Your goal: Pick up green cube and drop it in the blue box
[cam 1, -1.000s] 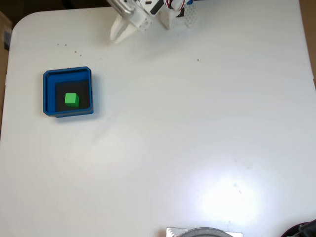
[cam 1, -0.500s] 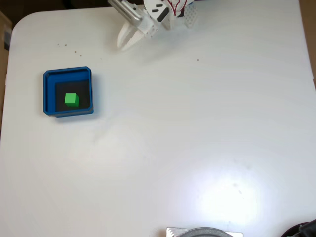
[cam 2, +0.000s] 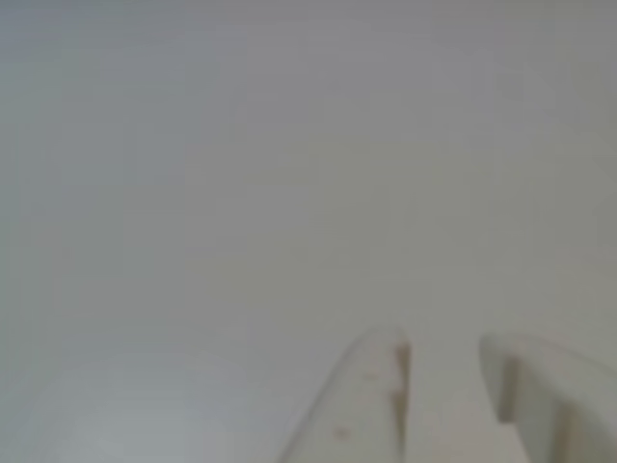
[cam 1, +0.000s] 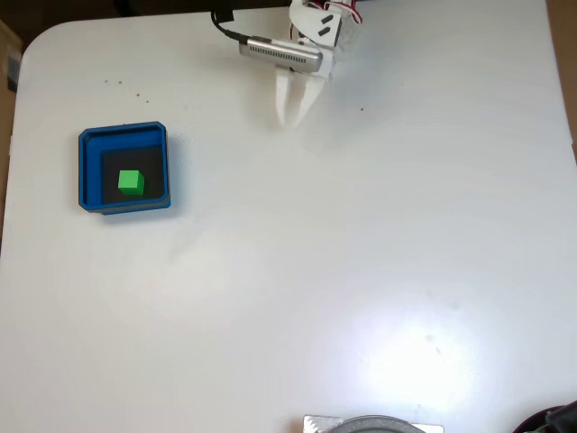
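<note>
The green cube (cam 1: 131, 182) lies on the dark floor of the blue box (cam 1: 88, 171), which stands at the left of the white table in the fixed view. My gripper (cam 1: 291, 119) hangs far from it, near the table's back edge and right of the box, fingers pointing toward the table's middle. It holds nothing. In the other view my gripper (cam 2: 442, 342) shows two white fingertips with a narrow gap between them over bare table, so it is slightly open.
The white table (cam 1: 361, 271) has a rounded back-left corner and a bright glare patch at the front right. A grey round object (cam 1: 374, 424) sits at the front edge. A dark cable (cam 1: 230, 27) runs by the arm's base.
The arm has swung to the right along the back edge, and the fingers now point toward the table's middle. Cube and box have not moved.
</note>
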Controlling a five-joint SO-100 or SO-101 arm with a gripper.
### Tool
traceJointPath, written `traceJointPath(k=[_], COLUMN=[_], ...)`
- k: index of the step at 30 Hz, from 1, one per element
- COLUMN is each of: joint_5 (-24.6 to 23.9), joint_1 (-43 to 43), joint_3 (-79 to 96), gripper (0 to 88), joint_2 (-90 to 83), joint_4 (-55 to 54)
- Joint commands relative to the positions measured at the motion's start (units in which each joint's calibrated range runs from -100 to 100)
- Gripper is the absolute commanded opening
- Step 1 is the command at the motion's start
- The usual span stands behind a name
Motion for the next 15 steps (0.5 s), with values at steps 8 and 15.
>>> traceJointPath(k=[8, 15], joint_5=[-0.1, -0.2], joint_1=[-16.1, -17.2], joint_3=[0.5, 0.5], gripper=[2.1, 2.1], joint_2=[-1.3, -1.2], joint_4=[-0.8, -0.8])
